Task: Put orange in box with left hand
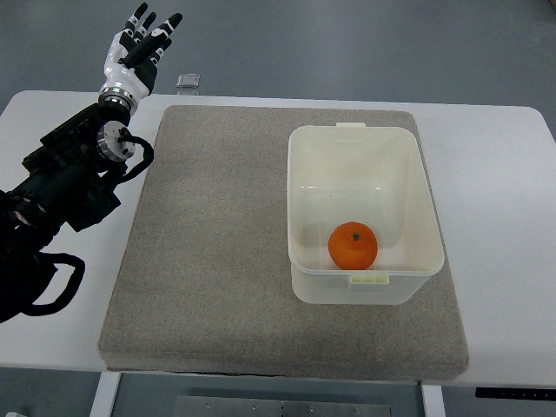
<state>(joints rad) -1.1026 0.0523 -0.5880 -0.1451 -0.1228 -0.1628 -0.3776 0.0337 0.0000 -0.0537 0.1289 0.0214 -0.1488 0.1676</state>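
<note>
I see the orange (353,246) resting inside the box (365,139) at four o'clock, so the placing looks done. My left hand (139,48) hangs empty, fingers extended, at eleven o'clock; nothing remains but parking it.

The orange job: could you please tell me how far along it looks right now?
Done: the orange lies inside the white box, near its front wall. In hand: nothing; the left hand is raised beyond the table's far-left corner, fingers straight and empty. Left: apparently nothing but resting the arm.
</note>
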